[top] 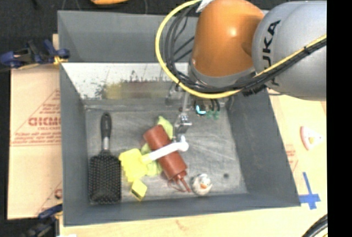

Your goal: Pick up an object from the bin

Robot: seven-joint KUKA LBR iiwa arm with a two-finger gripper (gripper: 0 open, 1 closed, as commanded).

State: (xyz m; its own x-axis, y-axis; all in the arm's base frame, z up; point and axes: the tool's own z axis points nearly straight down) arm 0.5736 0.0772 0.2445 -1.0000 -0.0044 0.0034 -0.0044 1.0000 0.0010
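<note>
Arm [291,49] housing reads "UKA"; the first letter is cut off by the orange cover [228,38]. Gripper [183,121] mostly hidden under the cover, released or clenched, cannot tell. Just beside it, mid-bin: red cylinder [155,137], crossed by white handle [168,150]. Black hairbrush [104,175] lower left. Grey metal bin [253,137], floor scuffed.

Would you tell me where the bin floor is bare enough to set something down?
Bare floor: right of the red cylindrical bottle up to the grey metal bin's right wall, and between the black bristled hairbrush's handle and that bottle. Crowded: the heap by the gripper.
</note>
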